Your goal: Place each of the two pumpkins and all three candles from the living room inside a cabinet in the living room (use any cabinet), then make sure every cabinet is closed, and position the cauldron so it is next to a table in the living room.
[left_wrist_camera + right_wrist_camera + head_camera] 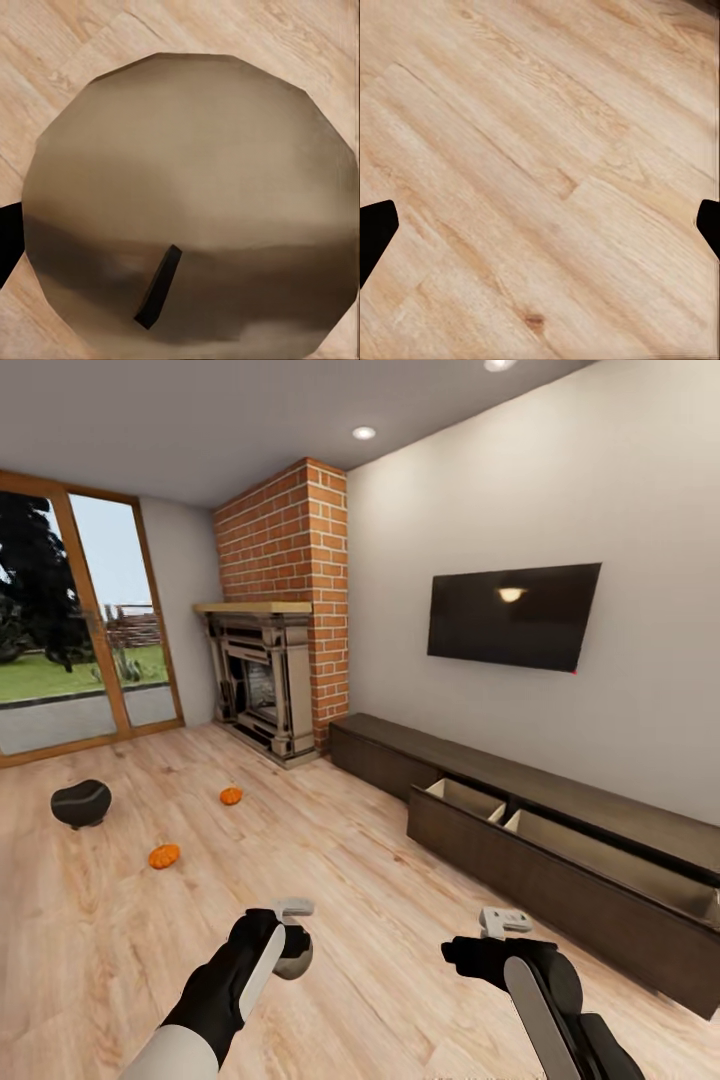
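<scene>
Left tool (290,935) nearest us, clamped on candle (187,202); right tool (497,940) apart, empty. Cabinet (560,850) at 2 o'clock, drawer open. Pumpkins (164,855) (231,796) and cauldron (81,803) on floor, 10–11 o'clock. We judge: candle delivery; next, carry to drawer, release.

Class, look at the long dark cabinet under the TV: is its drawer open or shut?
Open. The cabinet's drawer front stands out from the unit, exposing pale wood compartments behind it.
</scene>
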